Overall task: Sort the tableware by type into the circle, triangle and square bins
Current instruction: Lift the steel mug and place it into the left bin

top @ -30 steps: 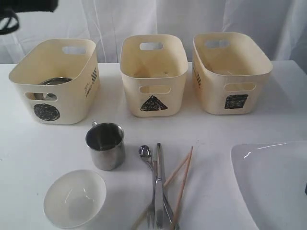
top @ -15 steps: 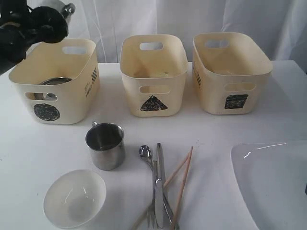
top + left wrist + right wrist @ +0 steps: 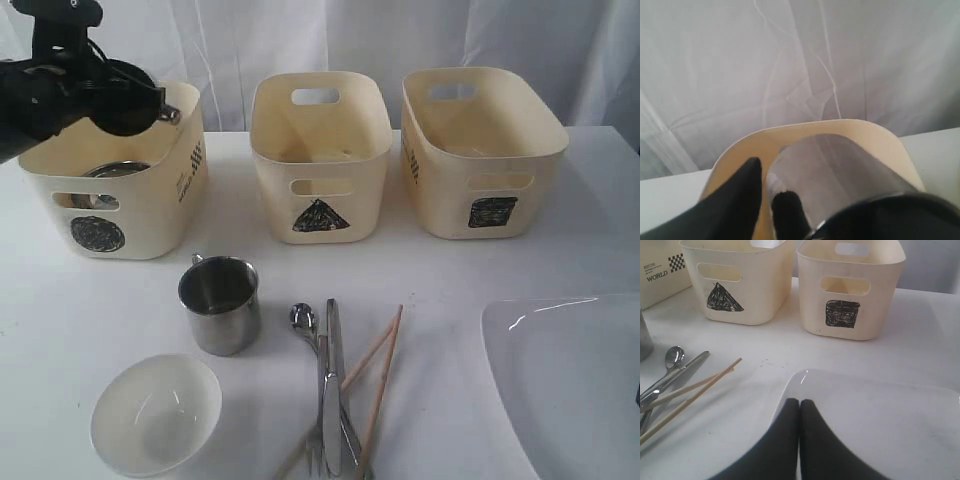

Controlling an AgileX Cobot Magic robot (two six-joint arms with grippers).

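Hanging above steel bowl (image 3: 117,169) in circle bin (image 3: 150,215), left claw (image 3: 769,181) straddles mug (image 3: 840,170), grip unclear.

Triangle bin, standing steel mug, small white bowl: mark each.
triangle bin (image 3: 322,216), exterior view, mark on front wall
steel mug (image 3: 222,320), exterior view, outer side wall
small white bowl (image 3: 155,412), exterior view, inside bottom

Shiny steel mug (image 3: 220,310), glossy white plate (image 3: 570,390) — matt plastic triangle bin (image 3: 362,200)

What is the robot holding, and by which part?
A steel mug sits at the left gripper, its wall by the fingers; whether it is clamped cannot be told.
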